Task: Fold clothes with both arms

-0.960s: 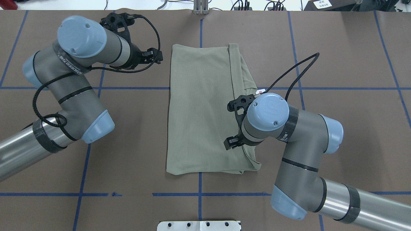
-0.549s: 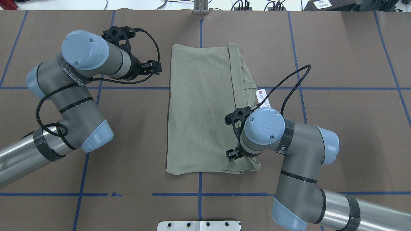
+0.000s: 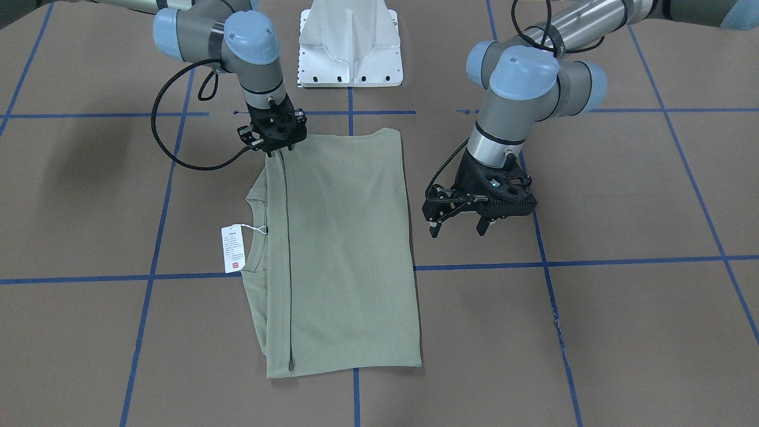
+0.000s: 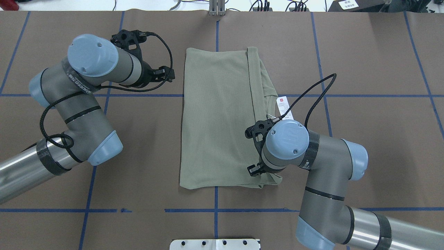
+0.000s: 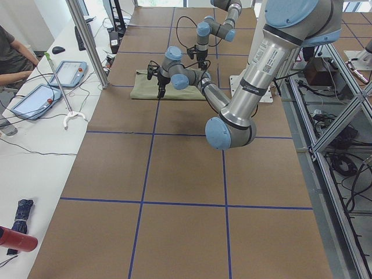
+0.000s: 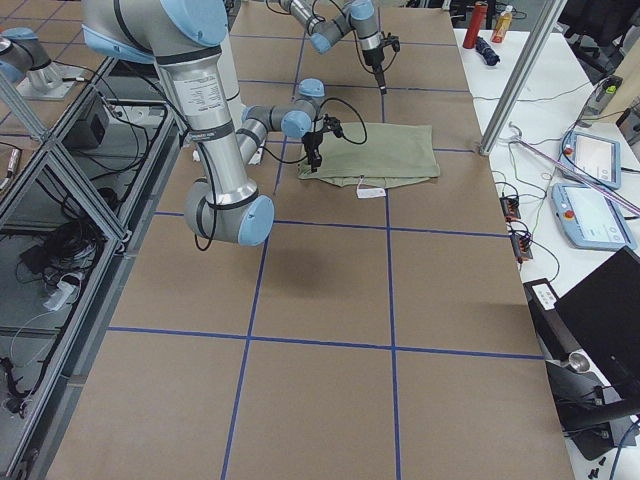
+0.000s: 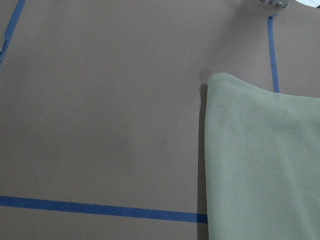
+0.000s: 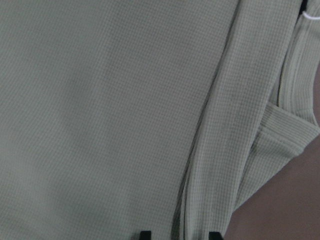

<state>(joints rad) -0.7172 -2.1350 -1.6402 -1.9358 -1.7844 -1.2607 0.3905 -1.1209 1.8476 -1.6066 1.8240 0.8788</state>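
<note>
The sage-green shirt (image 4: pixel 218 118) lies flat just in front of the white pedestal base (image 3: pixel 350 41). It is already folded lengthwise into a narrow rectangle, with collar and hang tag (image 3: pixel 233 249) peeking out, so a crosswise fold likely remains. The right gripper (image 3: pixel 280 147) hangs over the shirt corner nearest the base, jaws apart and empty. The left gripper (image 3: pixel 458 228), spread wide and empty, hovers off the fabric farther from the base. Around it lie the brown table (image 4: pixel 364 52) with its blue tape grid, side benches with tablets, and a seated person.

Sage-green knit shirt (image 4: pixel 215 121) — folded to a long rectangle, flat at the middle of the table (image 4: pixel 374 62); ribbed neck (image 4: pixel 269 93) and white hang tag (image 4: pixel 282 104) on its right side.
</note>
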